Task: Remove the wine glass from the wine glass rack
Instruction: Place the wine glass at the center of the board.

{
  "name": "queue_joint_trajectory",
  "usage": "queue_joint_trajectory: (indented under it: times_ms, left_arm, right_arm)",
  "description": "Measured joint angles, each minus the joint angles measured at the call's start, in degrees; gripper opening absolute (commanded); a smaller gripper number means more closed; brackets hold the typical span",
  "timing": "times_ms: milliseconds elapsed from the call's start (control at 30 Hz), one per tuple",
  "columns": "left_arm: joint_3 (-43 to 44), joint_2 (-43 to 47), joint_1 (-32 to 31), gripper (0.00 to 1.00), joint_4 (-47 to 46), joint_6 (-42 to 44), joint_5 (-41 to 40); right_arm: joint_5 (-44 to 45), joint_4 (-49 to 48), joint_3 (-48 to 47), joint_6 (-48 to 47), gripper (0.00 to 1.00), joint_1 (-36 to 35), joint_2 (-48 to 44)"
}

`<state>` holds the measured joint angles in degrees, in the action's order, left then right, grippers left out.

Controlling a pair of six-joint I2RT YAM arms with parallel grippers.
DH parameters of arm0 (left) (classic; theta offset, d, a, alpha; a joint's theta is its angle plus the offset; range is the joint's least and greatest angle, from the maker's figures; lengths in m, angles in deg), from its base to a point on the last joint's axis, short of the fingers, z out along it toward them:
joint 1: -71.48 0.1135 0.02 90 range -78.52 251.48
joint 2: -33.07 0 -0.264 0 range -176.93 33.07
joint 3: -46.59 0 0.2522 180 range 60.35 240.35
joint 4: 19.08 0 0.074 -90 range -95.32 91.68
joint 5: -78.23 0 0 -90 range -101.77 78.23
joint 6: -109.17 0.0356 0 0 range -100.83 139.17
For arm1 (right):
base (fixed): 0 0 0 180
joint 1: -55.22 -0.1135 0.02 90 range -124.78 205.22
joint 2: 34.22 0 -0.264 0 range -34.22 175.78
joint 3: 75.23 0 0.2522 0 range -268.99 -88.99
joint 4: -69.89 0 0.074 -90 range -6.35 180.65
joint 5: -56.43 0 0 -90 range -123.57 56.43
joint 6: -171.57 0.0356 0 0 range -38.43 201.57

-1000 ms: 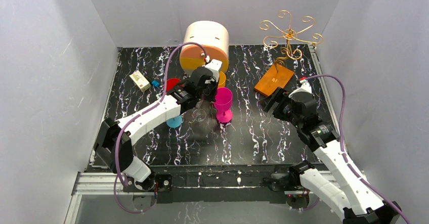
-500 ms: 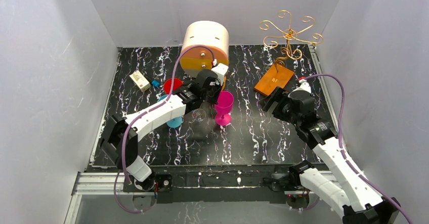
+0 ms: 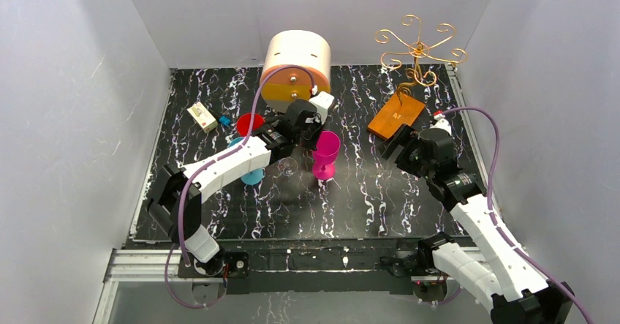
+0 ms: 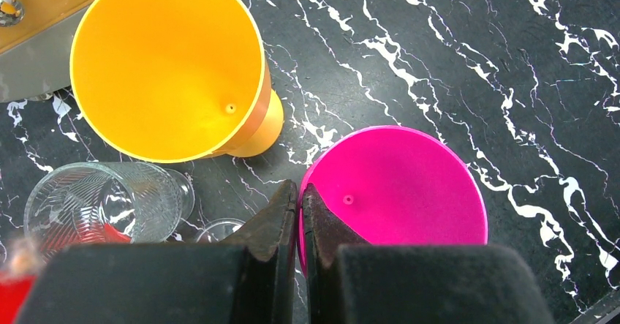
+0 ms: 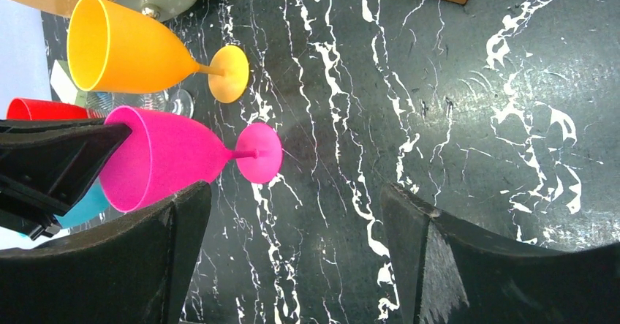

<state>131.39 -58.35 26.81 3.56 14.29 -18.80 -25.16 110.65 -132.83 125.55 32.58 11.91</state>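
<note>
Wine glass rack [image 3: 395, 115]: far right bench [image 3: 365, 192] corner, base just beyond wide-open right claw [image 5: 292, 196]. Left claw [image 4: 300, 192] closed at pink goblet [image 4: 398, 192] rim, well left.

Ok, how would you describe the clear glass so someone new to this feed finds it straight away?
Start at the round cream-and-orange box at the back of the black marbled table, then come toward the arms to the cluster of goblets. The clear glass is just left of the pink goblet. It is one of two see-through ones; their neighbours are solid colours.
</note>
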Motion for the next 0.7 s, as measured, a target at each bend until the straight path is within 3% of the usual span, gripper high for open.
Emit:
queue_joint_trajectory:
  times_ms: [700]
  left_arm:
    - [2.7, 0.0, -0.1, 0.01, 2.1, 0.7, 1.6]
  right_arm:
    - [-2.2, 0.0, 0.0, -0.2, 0.94, 1.3, 0.0]
